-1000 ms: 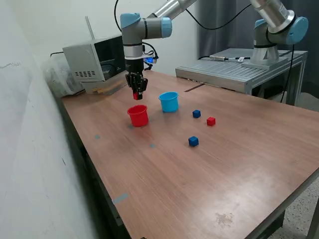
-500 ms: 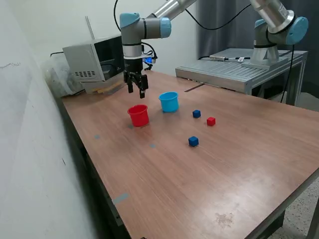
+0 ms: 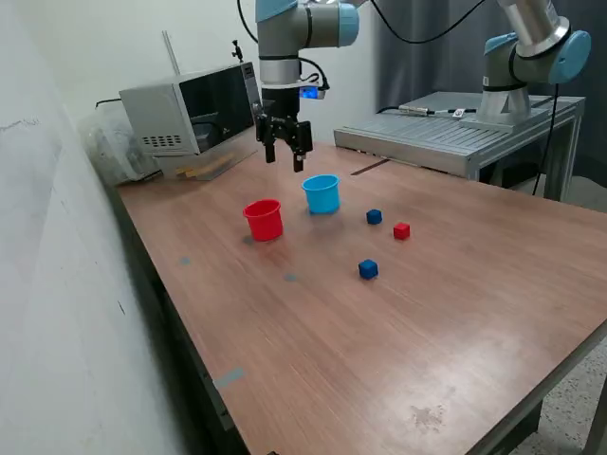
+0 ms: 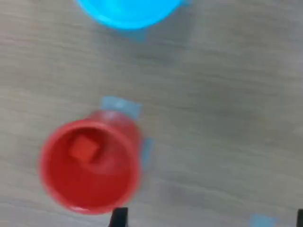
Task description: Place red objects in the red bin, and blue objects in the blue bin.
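Above wooden surface (image 3: 398, 313), end effector (image 3: 285, 156) spread open, empty. One small red cube (image 4: 84, 150) inside round red plastic cup (image 3: 263, 220). Guessing next: grab remaining red cube (image 3: 401, 230).

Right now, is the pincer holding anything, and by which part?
Nothing is held. The pincer hangs open and empty above the wooden table, and a small red cube lies inside the round red plastic cup.

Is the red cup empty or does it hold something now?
Not empty. The wrist view looks into the upright red cup and shows one red cube lying on its bottom.
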Robot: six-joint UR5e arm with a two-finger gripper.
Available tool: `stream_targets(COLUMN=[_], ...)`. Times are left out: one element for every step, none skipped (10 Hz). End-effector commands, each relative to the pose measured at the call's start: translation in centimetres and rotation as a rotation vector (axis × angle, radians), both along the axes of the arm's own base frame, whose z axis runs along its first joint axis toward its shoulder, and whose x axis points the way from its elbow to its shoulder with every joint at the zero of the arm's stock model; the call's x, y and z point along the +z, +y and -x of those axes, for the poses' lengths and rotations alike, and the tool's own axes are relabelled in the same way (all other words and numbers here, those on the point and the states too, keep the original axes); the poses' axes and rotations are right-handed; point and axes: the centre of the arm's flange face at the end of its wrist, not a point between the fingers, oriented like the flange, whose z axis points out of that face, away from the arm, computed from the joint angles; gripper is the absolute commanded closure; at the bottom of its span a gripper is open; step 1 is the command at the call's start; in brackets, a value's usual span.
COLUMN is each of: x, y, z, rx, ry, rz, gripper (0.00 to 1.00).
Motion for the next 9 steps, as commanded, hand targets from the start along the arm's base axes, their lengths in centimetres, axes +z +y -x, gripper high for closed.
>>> stream_targets(x=[0.7, 0.1, -0.5, -1.3, -2.6, -4.2, -5.2, -5.2, -6.2], y=[-9.6, -11.9, -14.1, -14.9, -15.1, -15.4, -15.8, -15.8, -16.4], z=[-4.9, -5.6, -6.0, -5.2, -3.8, -2.4, -1.5, -1.1, -0.7], rx=[0.007, 0.033, 0.053, 0.039, 0.034, 0.037, 0.041, 0.036, 0.007], ry=[-0.025, -0.036, -0.041, -0.043, -0.048, -0.055, -0.057, -0.046, -0.041], rz=[0.024, 0.026, 0.037, 0.054, 0.058, 0.057, 0.057, 0.06, 0.07], gripper=[0.0, 0.0, 0.0, 0.0, 0.0, 0.0, 0.0, 0.0, 0.0])
